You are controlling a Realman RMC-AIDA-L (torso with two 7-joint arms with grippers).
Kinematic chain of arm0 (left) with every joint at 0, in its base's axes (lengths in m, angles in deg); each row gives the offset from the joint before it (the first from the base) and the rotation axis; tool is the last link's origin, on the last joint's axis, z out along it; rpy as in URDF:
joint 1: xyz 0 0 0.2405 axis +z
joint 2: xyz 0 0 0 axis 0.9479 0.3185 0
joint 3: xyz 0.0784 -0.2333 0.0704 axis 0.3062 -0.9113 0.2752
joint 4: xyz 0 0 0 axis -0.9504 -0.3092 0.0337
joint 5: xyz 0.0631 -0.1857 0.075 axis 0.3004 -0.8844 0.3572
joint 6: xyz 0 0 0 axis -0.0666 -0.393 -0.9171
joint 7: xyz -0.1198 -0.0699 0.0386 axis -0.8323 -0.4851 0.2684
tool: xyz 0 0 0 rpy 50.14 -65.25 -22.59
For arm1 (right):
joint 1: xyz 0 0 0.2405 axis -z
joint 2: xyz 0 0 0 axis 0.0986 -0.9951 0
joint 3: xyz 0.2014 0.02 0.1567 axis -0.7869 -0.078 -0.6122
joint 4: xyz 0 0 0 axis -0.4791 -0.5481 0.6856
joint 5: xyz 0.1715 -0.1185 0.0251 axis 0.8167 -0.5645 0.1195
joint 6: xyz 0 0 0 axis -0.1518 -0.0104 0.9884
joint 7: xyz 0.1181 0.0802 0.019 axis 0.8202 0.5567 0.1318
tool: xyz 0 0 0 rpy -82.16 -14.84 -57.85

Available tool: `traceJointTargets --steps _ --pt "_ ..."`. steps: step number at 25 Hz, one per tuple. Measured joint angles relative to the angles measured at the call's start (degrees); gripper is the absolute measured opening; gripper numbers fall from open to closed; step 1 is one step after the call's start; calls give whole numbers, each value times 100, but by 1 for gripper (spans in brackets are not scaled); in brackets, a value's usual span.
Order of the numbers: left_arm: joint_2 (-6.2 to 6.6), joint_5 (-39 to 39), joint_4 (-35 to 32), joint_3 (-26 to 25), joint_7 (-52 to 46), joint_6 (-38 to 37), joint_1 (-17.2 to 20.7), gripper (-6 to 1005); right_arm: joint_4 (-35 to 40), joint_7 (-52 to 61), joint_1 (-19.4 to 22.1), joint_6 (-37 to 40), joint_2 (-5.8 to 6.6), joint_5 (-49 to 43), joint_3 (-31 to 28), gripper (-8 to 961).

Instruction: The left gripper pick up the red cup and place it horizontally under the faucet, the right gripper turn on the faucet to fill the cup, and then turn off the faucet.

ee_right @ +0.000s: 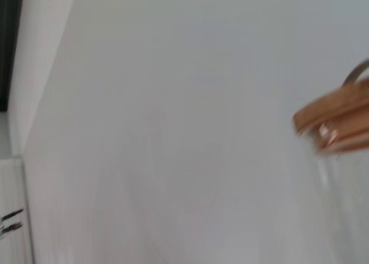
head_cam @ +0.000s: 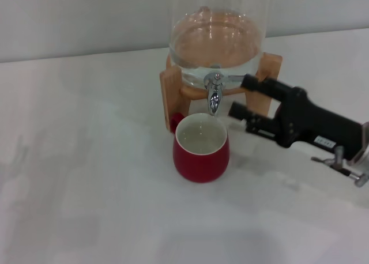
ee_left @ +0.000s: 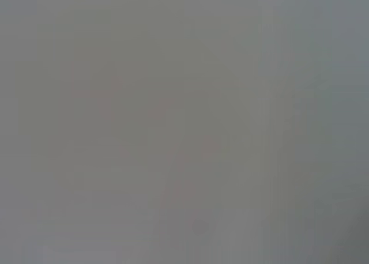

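Observation:
The red cup (head_cam: 200, 154) stands upright on the white table, its cream inside facing up, directly below the spout of the faucet (head_cam: 214, 94). Its small handle points back-left towards the stand. The faucet sits on the clear glass dispenser (head_cam: 218, 42) in a wooden stand (head_cam: 171, 94). My right gripper (head_cam: 245, 97) comes in from the right, open, its fingers spread just right of the faucet, the upper finger (head_cam: 255, 83) at the end of the lever. I cannot tell if it touches. The left gripper is out of view; the left wrist view shows only grey.
The white table (head_cam: 86, 177) stretches left and in front of the cup. A pale wall runs behind the dispenser. The right wrist view shows the table surface and a part of the wooden stand (ee_right: 340, 117).

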Motion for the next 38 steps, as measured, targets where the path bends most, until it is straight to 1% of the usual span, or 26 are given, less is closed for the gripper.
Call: traceJointTargets --steps 4,10,12,15,17,18,26,38 --pt "6 -4 -22 -3 0 0 0 889 -2 6 54 86 36 0 -284 765" --pt "8 -8 -73 -4 0 0 0 889 -10 -1 85 -1 40 2 -697 765" --pt "8 -8 -91 -11 0 -1 0 889 -23 -16 86 -77 25 1 -907 765" --pt "8 -9 -127 -21 0 -12 0 889 -42 -125 120 -157 -31 15 -1273 765" --pt "8 -18 -129 -21 0 -21 0 889 -47 -155 130 -167 -46 19 -1360 765" --pt "8 -23 -129 -22 0 -25 1 889 -58 -224 160 -204 -103 17 -1672 765" --pt "8 -29 -114 -20 -6 -50 22 889 -64 -456 236 -427 -152 31 -2104 766" --pt "8 -175 -101 -29 -9 -54 27 889 -95 -899 283 -646 -175 103 -2623 779"
